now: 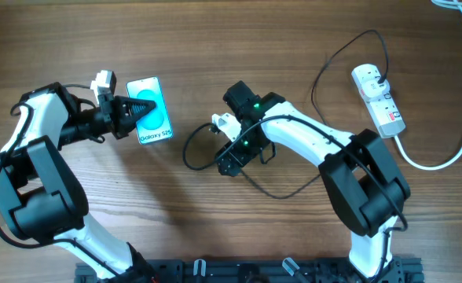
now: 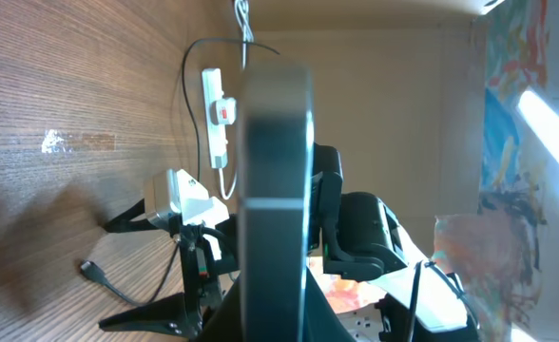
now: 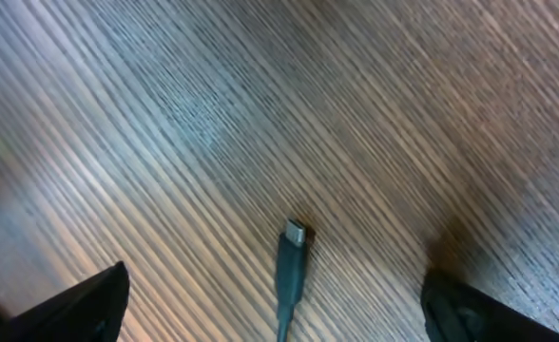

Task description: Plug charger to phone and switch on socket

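Down near the base, the right gripper (image 3: 279, 302) hangs low over the table (image 1: 215, 47), jaws spread wide and holding nothing. The metal-tipped end of the charger (image 3: 291, 266) lies flat on the wood between the fingers, touching neither. Farther out on the left side, the left gripper (image 1: 139, 110) is clenched on the phone (image 1: 160, 119), screen facing up. Farthest, toward the right edge, lies the socket (image 1: 378, 98) with the charger's white plug in it and its white cord (image 1: 435, 163) trailing away.
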### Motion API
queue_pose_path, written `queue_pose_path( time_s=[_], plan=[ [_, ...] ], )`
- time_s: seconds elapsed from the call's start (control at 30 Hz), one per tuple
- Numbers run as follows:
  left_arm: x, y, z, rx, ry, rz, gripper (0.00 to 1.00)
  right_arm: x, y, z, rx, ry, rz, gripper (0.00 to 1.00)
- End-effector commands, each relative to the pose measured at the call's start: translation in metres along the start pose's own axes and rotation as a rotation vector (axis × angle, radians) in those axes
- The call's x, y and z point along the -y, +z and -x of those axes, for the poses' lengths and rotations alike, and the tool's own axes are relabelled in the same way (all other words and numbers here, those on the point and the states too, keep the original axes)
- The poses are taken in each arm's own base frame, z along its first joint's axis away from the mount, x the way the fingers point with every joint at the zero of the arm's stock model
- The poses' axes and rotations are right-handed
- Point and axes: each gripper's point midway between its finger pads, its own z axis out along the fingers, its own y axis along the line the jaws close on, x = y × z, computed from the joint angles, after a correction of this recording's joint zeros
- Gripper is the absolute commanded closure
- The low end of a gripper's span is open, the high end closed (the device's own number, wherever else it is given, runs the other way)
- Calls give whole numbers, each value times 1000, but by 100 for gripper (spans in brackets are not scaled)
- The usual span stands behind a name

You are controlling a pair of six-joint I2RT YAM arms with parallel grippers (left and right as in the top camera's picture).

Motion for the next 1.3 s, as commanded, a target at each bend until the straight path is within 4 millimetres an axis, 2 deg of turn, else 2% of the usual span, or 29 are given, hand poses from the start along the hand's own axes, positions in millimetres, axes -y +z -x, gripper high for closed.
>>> queue_pose_path(
  time_s=[0.0,0.03,0.13,0.2,0.4,0.6,0.7,0.93,1.07,1.2,1.27],
  plan=[
    [5,0,0,4,12,-5,96,12,20,-20,-79,34,-21,0],
    [5,0,0,4,12,-4,96,12,20,-20,-79,36,-21,0],
    [5,0,0,4,12,-5,96,11,20,-24,-94,77,-20,18],
    [5,0,0,4,12,-4,96,9,21,-24,-96,86,-20,24],
    [5,0,0,4,13,-5,96,-15,29,-35,-159,32,-33,40],
    [5,0,0,6,12,-8,96,-4,36,-42,-196,-6,-246,44],
    [5,0,0,6,-17,-8,96,10,31,-43,-205,-19,-340,43],
    [5,0,0,5,-52,-8,96,11,29,-53,-247,-16,-347,44],
    [5,0,0,5,-52,-8,96,11,30,-45,-213,-22,-348,61],
    [5,0,1,6,-44,-7,96,9,34,-29,-149,-31,-332,67],
    [5,0,1,6,-44,-7,96,2,37,-26,-136,-32,-290,74]
  ],
)
